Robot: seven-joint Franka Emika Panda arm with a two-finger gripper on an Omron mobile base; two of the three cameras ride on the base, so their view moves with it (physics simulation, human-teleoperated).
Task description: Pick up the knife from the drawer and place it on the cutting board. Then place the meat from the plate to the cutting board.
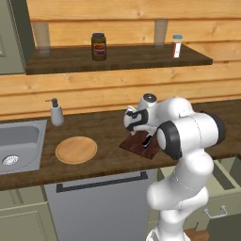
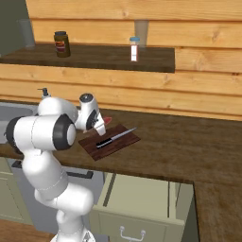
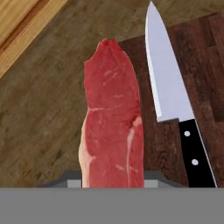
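Arm is folded forward from the base, elbow raised and bent, forearm reaching ahead and the wrist pitched down. Gripper [image 2: 101, 126] is pointed downward over the counter, its fingers mostly hidden behind the hand. Jaws are closed narrow on the meat [image 3: 112, 122], gripped at one end, the slab extending out past the fingertips.

Back wall [image 1: 122, 89] clad in horizontal pale wooden planks; a dark wooden shelf [image 1: 117, 59] is mounted on it; a dark brown wooden counter [image 2: 189, 142] is run beneath; a steel sink [image 1: 19, 146] is set at its left end; pale grey-green cabinets [image 1: 23, 216] and a grey panel [image 1: 101, 207] are fitted below.
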